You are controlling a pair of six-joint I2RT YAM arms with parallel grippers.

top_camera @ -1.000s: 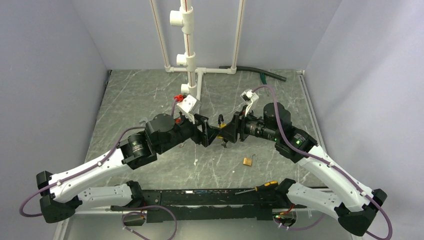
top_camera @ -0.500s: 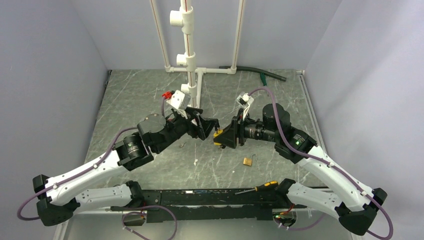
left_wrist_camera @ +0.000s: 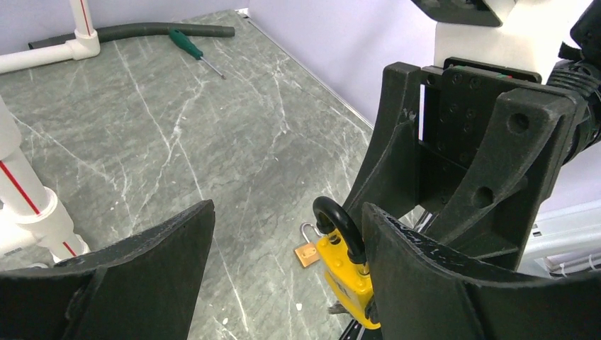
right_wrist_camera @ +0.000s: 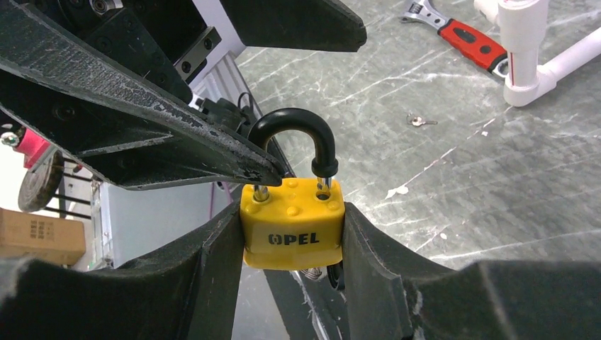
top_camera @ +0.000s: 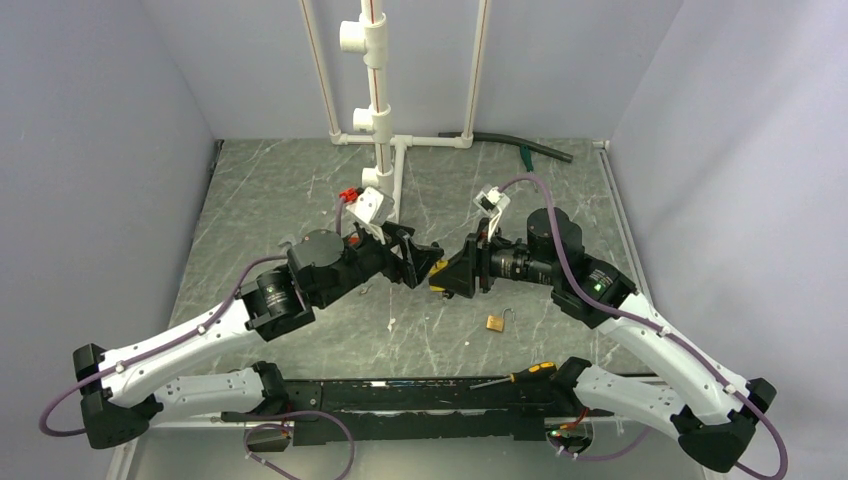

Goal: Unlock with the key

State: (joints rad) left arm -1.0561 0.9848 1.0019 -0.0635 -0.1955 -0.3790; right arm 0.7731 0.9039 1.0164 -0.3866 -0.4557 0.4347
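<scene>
A grey marbled table (top_camera: 270,190) sits boxed in by pale lilac walls, with a white pipe frame (top_camera: 376,100) standing at the back. At its middle the right gripper (right_wrist_camera: 294,237) is clamped on the body of the yellow padlock (right_wrist_camera: 293,228), one finger on each side, with the black shackle pointing up. The key (right_wrist_camera: 310,272) pokes out under the padlock's body, mostly hidden. The left gripper (left_wrist_camera: 283,234) faces it with its fingers spread wide and nothing between them. One finger edge lies just beside the shackle. A small pale metal piece (right_wrist_camera: 418,121) lies on bare table farther out. Near the front, a small brass padlock (top_camera: 496,322) lies alone, and a black-and-yellow screwdriver (top_camera: 525,374) rests by the near edge. The back left stretch of the table is open.
</scene>
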